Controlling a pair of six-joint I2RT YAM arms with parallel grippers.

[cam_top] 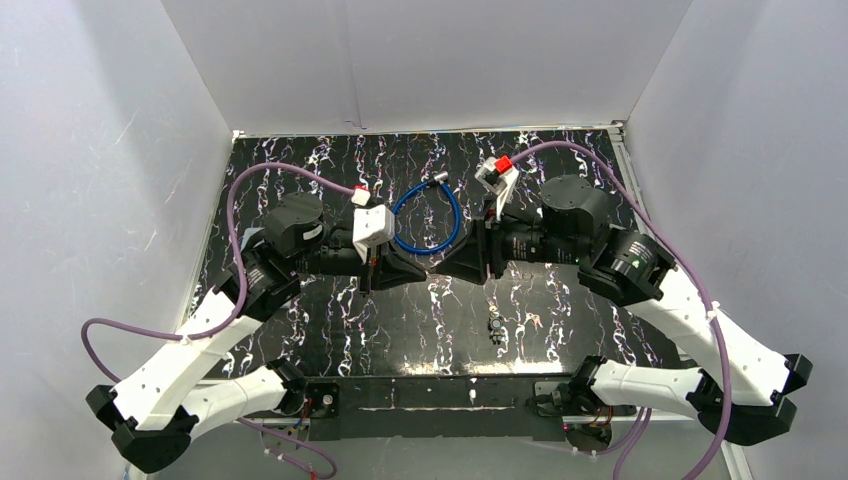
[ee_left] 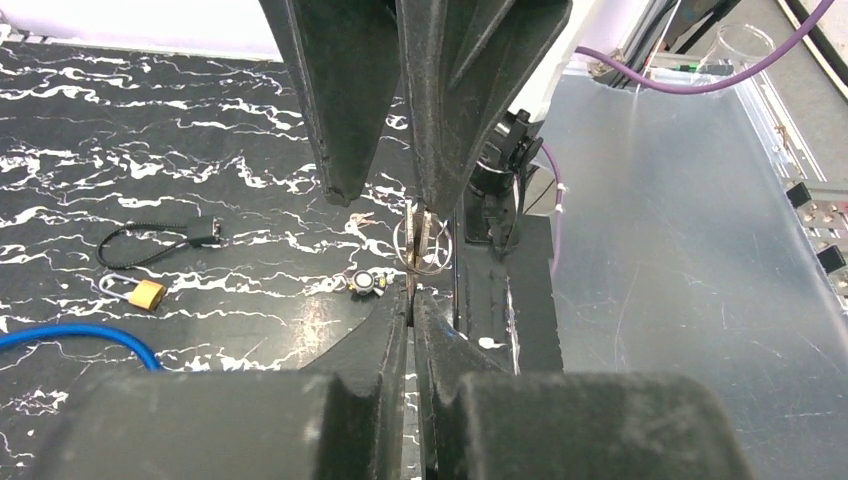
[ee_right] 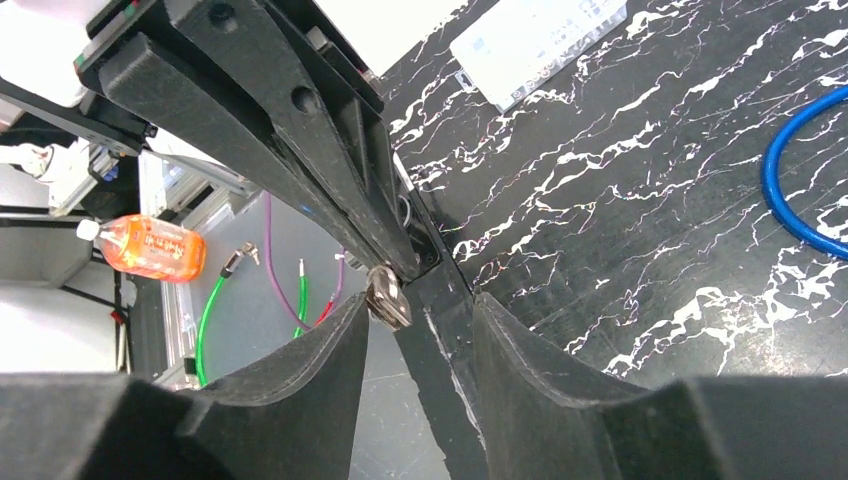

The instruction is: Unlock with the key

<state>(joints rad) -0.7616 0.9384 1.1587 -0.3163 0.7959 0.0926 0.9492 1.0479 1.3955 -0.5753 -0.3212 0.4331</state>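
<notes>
My left gripper (cam_top: 418,268) (ee_left: 411,296) is shut on a small metal key (ee_right: 388,298), whose wire ring (ee_left: 420,245) shows just past its tips. My right gripper (cam_top: 455,266) (ee_right: 420,300) faces it tip to tip over the middle of the table and stands open. The key pokes in between the right gripper's fingers, close to the left finger (ee_right: 340,340). A brass padlock (ee_left: 147,293) lies on the table beside a black cable loop (ee_left: 150,245). A blue cable lock (cam_top: 425,220) lies behind the grippers.
A small silver object (cam_top: 495,325) (ee_left: 365,282) lies on the black marbled table (cam_top: 300,170). White walls close in the left, right and back. The right arm's body (cam_top: 575,225) sits over the right part of the table. Purple cables (cam_top: 240,200) arc above both arms.
</notes>
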